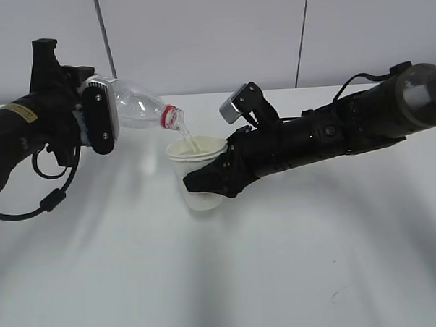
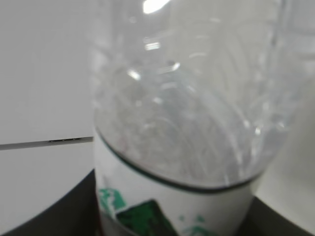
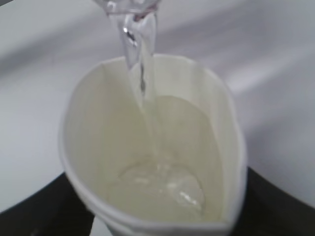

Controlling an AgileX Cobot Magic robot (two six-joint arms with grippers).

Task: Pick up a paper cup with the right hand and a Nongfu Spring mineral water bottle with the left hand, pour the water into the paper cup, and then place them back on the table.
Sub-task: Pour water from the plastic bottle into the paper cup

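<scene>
I see the table (image 1: 281,276) running wide and white, its near edge cut off. My left hand (image 1: 93,122) clamps the Nongfu Spring mineral water bottle (image 1: 139,105) at far left, tipped neck-down to the right; its base is hidden behind the gripper. My right hand (image 1: 215,179) pinches the paper cup (image 1: 197,153) mid-table, lifted, its lower wall covered by the black fingers. The water (image 3: 147,98) streams into the cup and stands well up inside, blurred.

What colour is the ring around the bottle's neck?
Red. The neck ring on the mineral water bottle shows best in the exterior view.
</scene>
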